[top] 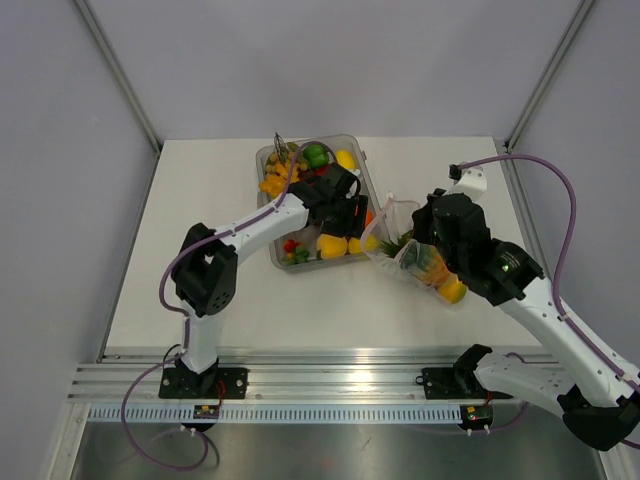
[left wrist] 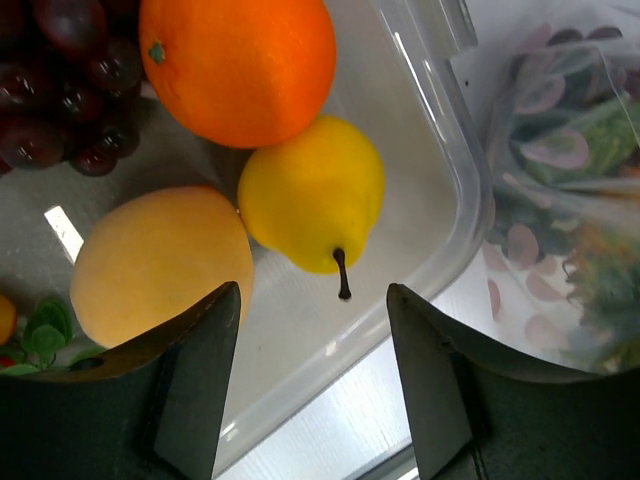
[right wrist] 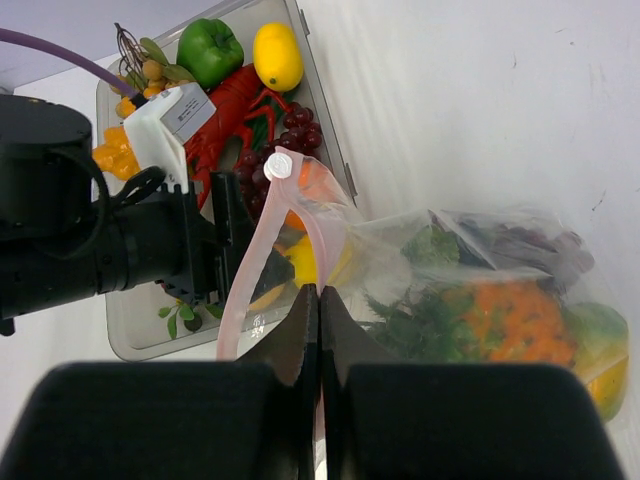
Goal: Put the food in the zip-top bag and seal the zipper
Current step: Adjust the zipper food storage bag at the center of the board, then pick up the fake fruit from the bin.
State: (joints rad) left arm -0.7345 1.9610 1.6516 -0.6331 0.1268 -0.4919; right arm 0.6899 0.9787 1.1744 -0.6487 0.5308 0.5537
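Twin arms, white shells over black joints
The left arm [top: 255,222] and right arm [top: 555,318] had white link covers between black housings; a purple cable [top: 571,205] ran along each, and the left gripper [left wrist: 313,310] had tapered dark-grey fingers [left wrist: 195,390].

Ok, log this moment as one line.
left end effector: open, over yellow pear in tray | right end effector: shut on zipper | zip-top bag: unsealed, partly filled, beside tray

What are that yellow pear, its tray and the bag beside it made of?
The pear looks like moulded plastic, smooth and faintly glossy. The tray: rigid clear plastic, glints along its rim. The bag: thin clear film, crinkled, contents showing through.
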